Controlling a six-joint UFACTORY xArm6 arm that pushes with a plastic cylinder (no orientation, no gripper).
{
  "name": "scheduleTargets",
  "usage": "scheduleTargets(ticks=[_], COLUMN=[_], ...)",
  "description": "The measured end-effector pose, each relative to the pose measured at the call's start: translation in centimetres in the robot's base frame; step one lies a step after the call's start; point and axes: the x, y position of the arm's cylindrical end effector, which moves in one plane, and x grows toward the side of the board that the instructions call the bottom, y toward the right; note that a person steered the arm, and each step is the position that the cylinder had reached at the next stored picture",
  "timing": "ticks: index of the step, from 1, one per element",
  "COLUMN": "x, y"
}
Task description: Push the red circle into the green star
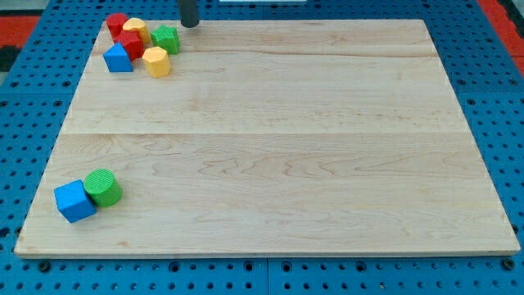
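Blue cube (74, 201) sitting nearest, touching green cylinder (103, 187). Red circle (116, 24), green star (166, 38) clustering view's top-left on surface (286, 147). End effector: bare rod, nothing to clamp; my tip (189, 25) hovering right of star. Approach step; I'm needing to circle behind red.

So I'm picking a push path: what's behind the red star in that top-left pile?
Behind the red star sit a red block and a yellow block, touching it and partly covered. Their lower parts are hidden. My tip is right of the pile.

Wood board (286, 156) w/ 8 blocks
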Motion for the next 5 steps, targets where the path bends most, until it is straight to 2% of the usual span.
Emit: scheduleTargets(ticks=[2, 3, 4, 5], x=[0.0, 4.1, 3.0, 11.4], y=[-2.0, -1.9, 7.5, 9.9])
